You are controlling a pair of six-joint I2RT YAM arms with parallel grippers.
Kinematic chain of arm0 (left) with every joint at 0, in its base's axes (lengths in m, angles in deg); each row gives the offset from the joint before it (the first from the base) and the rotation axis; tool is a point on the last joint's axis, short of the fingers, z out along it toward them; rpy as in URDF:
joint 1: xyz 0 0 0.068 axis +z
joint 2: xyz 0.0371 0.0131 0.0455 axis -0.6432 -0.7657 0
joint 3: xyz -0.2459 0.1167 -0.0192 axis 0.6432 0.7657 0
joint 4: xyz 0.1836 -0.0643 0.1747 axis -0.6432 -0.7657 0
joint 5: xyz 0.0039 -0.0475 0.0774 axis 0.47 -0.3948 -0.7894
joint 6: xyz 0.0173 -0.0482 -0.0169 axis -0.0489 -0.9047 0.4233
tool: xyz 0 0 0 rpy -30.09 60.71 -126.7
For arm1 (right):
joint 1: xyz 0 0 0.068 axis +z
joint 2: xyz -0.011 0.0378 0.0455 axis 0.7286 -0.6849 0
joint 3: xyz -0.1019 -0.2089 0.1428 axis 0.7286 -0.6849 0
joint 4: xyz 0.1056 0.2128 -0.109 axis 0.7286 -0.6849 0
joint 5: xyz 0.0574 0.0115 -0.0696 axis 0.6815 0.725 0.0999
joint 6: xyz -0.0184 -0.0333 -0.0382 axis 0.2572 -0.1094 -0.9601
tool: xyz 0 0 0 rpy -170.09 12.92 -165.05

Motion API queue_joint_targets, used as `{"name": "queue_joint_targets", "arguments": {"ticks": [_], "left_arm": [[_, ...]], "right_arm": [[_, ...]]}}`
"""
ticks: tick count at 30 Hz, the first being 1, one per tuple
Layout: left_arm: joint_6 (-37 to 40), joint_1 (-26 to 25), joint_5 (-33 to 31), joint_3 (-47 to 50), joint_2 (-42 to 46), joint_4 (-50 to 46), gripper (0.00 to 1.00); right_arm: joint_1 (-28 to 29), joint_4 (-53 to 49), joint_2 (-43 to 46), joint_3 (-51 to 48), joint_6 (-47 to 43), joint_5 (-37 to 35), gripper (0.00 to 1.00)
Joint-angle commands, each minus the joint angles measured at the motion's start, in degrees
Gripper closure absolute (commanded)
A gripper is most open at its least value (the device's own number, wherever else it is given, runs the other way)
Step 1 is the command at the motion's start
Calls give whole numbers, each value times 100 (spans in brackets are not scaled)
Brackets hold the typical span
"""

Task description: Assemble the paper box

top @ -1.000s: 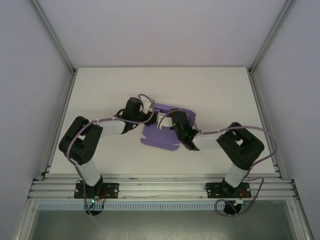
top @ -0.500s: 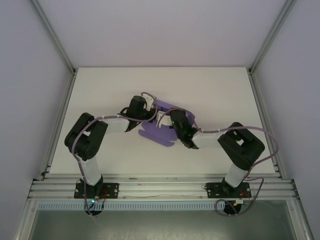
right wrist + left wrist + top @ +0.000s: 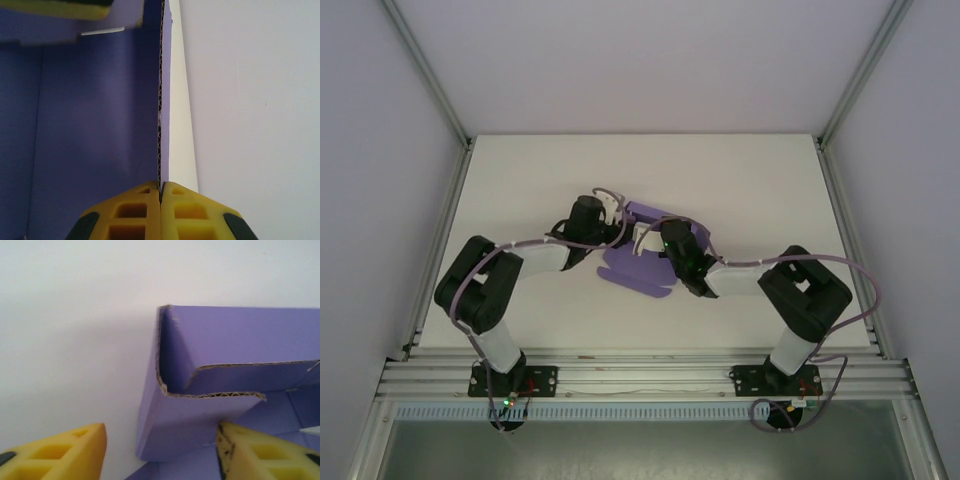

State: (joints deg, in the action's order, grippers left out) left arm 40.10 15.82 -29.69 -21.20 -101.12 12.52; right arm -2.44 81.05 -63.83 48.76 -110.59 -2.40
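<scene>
Opening is the news: L pincer (image 3: 161, 435) has spread its yellow fingers (image 3: 65, 455) since half a sec ago. They now stand apart w/ the folded-up corner of the paper box (image 3: 200, 340) between them, one finger out over the white worktop (image 3: 65, 315), the other on the box's inner side. No squeeze on the card shows, so I read it as released, holding nothing.

Overhead, the L arm's elbow has drawn back toward its base, while the wrist stays by the box's far-left corner. The box sits mid-worktop between the two wrists, approx the same spot as half a sec ago, though shifted a bit vs. a sec ago.

R pincer (image 3: 161, 187) hasn't changed: clamped tight on the top edge of an upright side wall, w/ the fluted edge running straight out from its pads.

My read for the task: the corner fold was just pressed and let go, and the walls there stand w/o the L grip, so that corner looks done. R is acting as anchor. The box is only part-built. Its near flaps look flat on the worktop, so more folds remain.
</scene>
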Motion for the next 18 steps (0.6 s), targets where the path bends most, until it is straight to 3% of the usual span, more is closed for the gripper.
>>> {"name": "queue_joint_targets", "arguments": {"ticks": [1,2,5,8,11,15,18], "left_arm": [[-150,97,-305,360,533,-213,24],[-114,108,-293,479,695,-264,14],[-188,219,-275,697,973,-407,0],[-604,577,-327,655,1023,-680,0],[-869,964,276,822,1082,-305,0],[33,1014,1499,420,605,-392,0],[267,1004,1994,-165,76,-749,6]], "right_arm": [[34,-400,-20,12,67,134,100],[30,-401,-4,12,73,132,100],[34,-441,22,21,98,160,100],[41,-492,0,38,100,161,100],[31,-517,3,58,90,139,100],[37,-573,3,65,115,177,100],[32,-570,-27,90,117,166,100]]}}
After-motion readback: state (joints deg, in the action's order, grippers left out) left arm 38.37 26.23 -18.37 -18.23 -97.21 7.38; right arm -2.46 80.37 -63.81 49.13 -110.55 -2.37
